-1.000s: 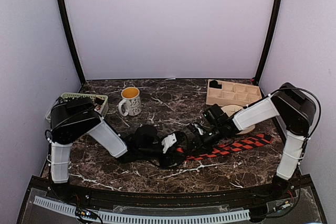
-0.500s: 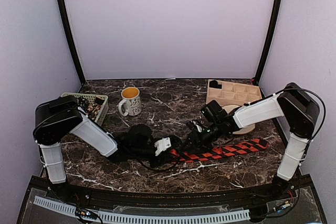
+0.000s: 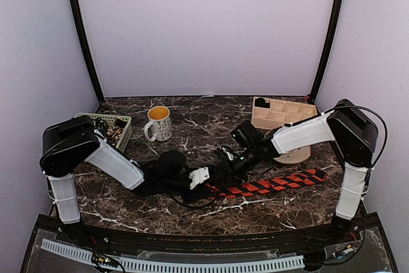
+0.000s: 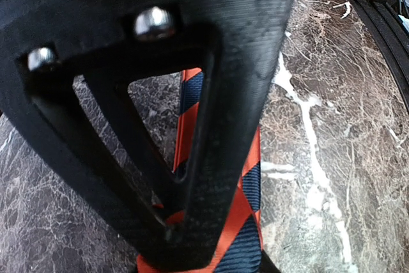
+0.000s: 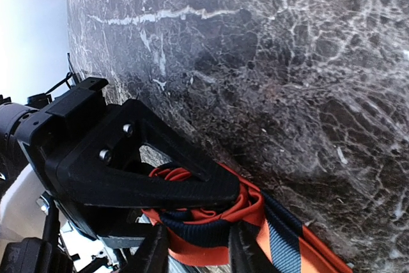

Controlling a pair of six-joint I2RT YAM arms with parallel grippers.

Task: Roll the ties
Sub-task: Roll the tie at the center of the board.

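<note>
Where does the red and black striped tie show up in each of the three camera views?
Top external: the red-and-black striped fabric necktie lies flat, lower centre to right.
Left wrist: bottom centre, behind the black finger.
Right wrist: bottom centre, its end rolled up.
Shared landmark: the dark marble table.

White-sleeved arms (image 3: pixel 118 164), black jaws

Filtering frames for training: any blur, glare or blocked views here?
Top external: sharp, evenly lit, no glare. Left wrist: the left gripper is close, soft-focused and blocks the upper left of the frame; the striped tie shows behind it. Right wrist: marble table sharp, upper left corner blown out white.
</note>
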